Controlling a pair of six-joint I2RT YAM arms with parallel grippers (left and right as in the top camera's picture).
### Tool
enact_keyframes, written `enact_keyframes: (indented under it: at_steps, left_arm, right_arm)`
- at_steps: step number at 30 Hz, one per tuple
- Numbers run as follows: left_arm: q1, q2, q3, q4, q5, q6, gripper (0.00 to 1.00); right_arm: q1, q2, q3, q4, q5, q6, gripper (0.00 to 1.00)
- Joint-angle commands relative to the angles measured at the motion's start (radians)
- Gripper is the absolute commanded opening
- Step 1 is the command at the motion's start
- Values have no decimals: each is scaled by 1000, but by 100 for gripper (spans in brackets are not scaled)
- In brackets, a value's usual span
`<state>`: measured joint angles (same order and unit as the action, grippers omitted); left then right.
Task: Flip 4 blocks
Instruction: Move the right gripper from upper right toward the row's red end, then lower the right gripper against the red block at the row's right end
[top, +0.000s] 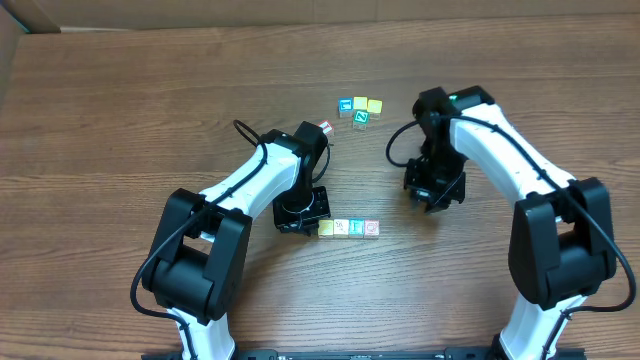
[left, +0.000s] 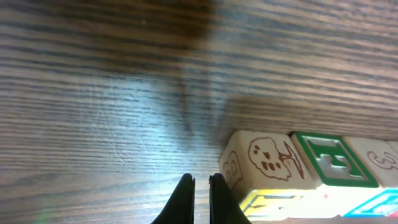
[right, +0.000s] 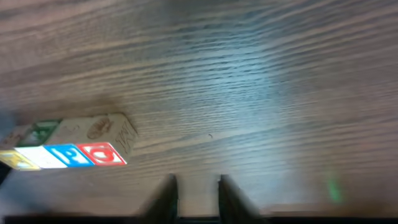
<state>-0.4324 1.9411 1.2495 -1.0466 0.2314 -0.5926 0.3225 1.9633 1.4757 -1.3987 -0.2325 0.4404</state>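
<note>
Several tiny blocks lie in a row (top: 349, 229) near the table's middle, with yellow (top: 326, 229), cream, blue-bordered and red-bordered (top: 371, 228) tops. My left gripper (top: 310, 222) is shut and empty at the row's left end. In the left wrist view its tips (left: 201, 180) sit right beside the end block with a tree drawing (left: 267, 158); I cannot tell whether they touch. My right gripper (top: 434, 200) hovers to the right of the row, well apart from it. In the right wrist view its jaws (right: 198, 180) stand a narrow gap apart over bare wood, and the row (right: 68, 146) lies far left.
A second cluster of small cubes (top: 360, 104) sits farther back, including one with a green letter Z (top: 361, 117). A small red-and-white piece (top: 326, 127) lies by the left arm's wrist. Black cables loop off both arms.
</note>
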Motion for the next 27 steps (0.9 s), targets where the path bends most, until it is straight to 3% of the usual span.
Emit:
enact_keyframes:
  at_steps: [1, 6, 11, 17, 23, 27]
  left_arm:
    - [4, -17, -5, 5, -57, 20, 4]
    - [33, -32, 39, -45, -216, 19, 4]
    - [73, -152, 101, -106, -243, 17, 4]
    - [45, -326, 63, -152, -336, 16, 4]
    - [-1, -332, -96, -35, -306, 18, 4]
    - [8, -286, -156, 84, -259, 25, 4]
  right_arm:
    - [24, -10, -39, 37, -5, 21, 4]
    - [-2, -43, -39, 62, 6, 29, 4]
    - [-14, -208, -35, 56, 56, 39, 4]
    - [59, -353, -161, 134, 273, 228, 4]
    - [111, -343, -348, 302, 260, 209, 4]
    - [108, -341, -379, 352, 193, 200, 4]
